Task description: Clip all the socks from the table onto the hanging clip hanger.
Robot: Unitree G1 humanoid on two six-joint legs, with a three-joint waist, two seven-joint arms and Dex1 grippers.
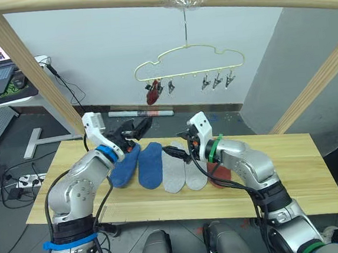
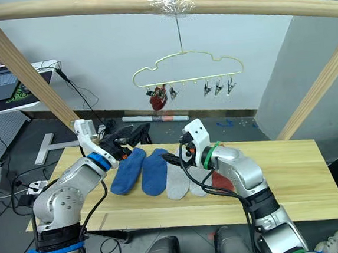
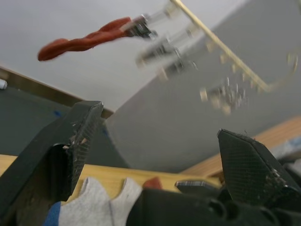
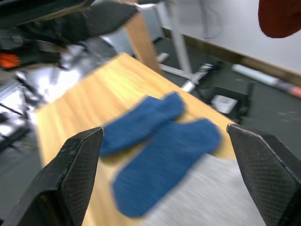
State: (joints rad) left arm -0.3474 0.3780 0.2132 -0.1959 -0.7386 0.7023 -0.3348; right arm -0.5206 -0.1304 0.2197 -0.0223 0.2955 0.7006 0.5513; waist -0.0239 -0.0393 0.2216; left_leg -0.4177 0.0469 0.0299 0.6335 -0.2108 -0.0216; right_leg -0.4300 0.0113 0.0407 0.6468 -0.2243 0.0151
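Now I keep both sets of fingers spread wide and empty: left gripper (image 1: 135,129) above the blue socks (image 1: 138,164), right gripper (image 1: 177,153) well above the grey socks (image 1: 182,172) on the table (image 1: 291,169). I'd lower squarely onto one sock's edge. Above both hangs the clip hanger (image 1: 188,65), one red sock (image 1: 152,94) clipped; the pole frame (image 1: 40,78) crowds my left arm.

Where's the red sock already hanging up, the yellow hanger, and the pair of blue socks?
Red sock (image 1: 152,95), left eye view, middle of its fabric.
Clip hanger (image 1: 189,74), left eye view, lower bar.
Blue socks (image 1: 150,165), left eye view, middle of right-hand one.
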